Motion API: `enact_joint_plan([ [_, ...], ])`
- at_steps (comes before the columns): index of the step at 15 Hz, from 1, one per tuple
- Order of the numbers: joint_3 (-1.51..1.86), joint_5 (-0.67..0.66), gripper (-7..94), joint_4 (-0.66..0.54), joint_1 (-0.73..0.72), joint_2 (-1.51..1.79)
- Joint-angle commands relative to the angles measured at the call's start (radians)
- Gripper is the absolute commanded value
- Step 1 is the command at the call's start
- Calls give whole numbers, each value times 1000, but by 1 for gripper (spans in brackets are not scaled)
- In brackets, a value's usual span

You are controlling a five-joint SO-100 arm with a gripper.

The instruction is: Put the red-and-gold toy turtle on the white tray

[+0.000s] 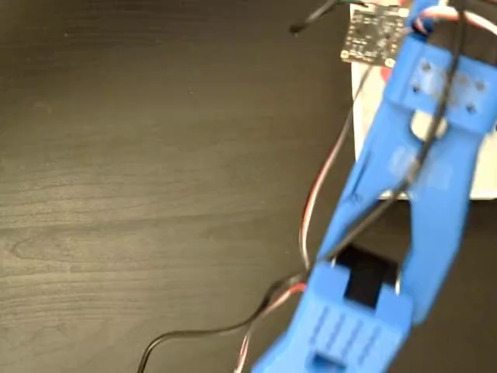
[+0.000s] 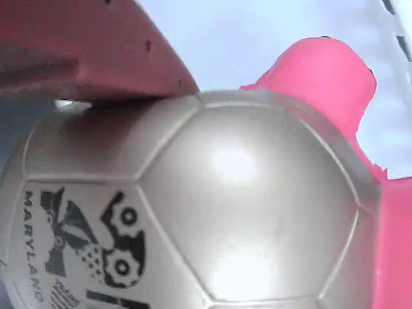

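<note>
The dark wood-grain table (image 1: 140,179) filled most of the fixed view, bare apart from loose black and red cables (image 1: 311,210) trailing across it. The blue plastic robot arm (image 1: 411,179) reached in from the lower edge toward the upper right, blurred, and covered most of what lay beneath it. A sliver of the large flat white tray (image 1: 359,116) showed beside the arm at the right edge; its full extent was hidden. A small dark circuit board (image 1: 371,33) sat near the top of that view, just beside the tray.

In the wrist view the red-and-gold toy turtle (image 2: 238,206) filled the frame: gold domed shell with a dark printed logo at lower left, a coral-red limb or head at upper right. Pale white surface with a dark stripe showed behind it, so the turtle appeared to be over or on the tray; contact could not be confirmed. The turtle was not visible in the fixed view.

One red finger (image 2: 84,51) of the end effector pressed on the shell's upper left edge. The opposing finger was out of sight, so whether the end effector was pinching the turtle could not be told.

Risks: the squishy body may cling to the finger or spring and roll on release. A release near the tray's edge could drop it onto the table.
</note>
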Motion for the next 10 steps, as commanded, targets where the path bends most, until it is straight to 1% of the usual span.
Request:
enact_joint_plan([
  [1,-35,-18,0,20,21,8],
  [8,29,-67,1,20,64,-41],
  [9,48,-75,11,12,69,-46],
  [10,71,-91,19,9,71,-46],
])
